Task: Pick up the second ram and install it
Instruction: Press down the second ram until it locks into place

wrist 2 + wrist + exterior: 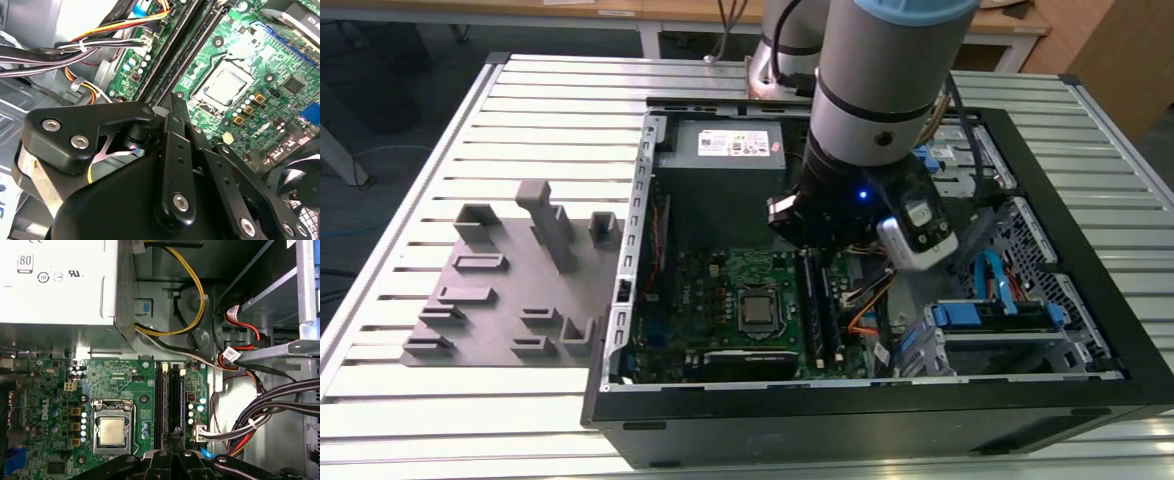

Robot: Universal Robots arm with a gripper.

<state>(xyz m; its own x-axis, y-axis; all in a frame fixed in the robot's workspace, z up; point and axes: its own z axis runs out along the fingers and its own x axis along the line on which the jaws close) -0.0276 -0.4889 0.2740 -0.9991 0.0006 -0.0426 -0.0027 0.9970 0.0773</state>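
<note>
Two long dark memory slots run side by side on the green motherboard [720, 290], beside the CPU socket [112, 431]. A thin dark stick, the second ram [174, 400], stands in the slot farther from the socket, also seen in the second wrist view [192, 47]. It looks level with the stick in the neighbouring slot [159, 400]. My gripper [175, 434] hangs inside the open computer case over that slot; its black fingers [175, 125] meet at the tip, shut, with nothing visible between them. In the exterior view the gripper [825, 240] sits above the slots' far end.
A grey power supply [727, 145] fills the case's far left corner. Black and coloured cable bundles [270, 410] run beside the slots. Blue drive bays [994, 315] sit at the exterior view's right. A grey fixture block [520, 290] stands on the slatted table [400, 200] outside the case.
</note>
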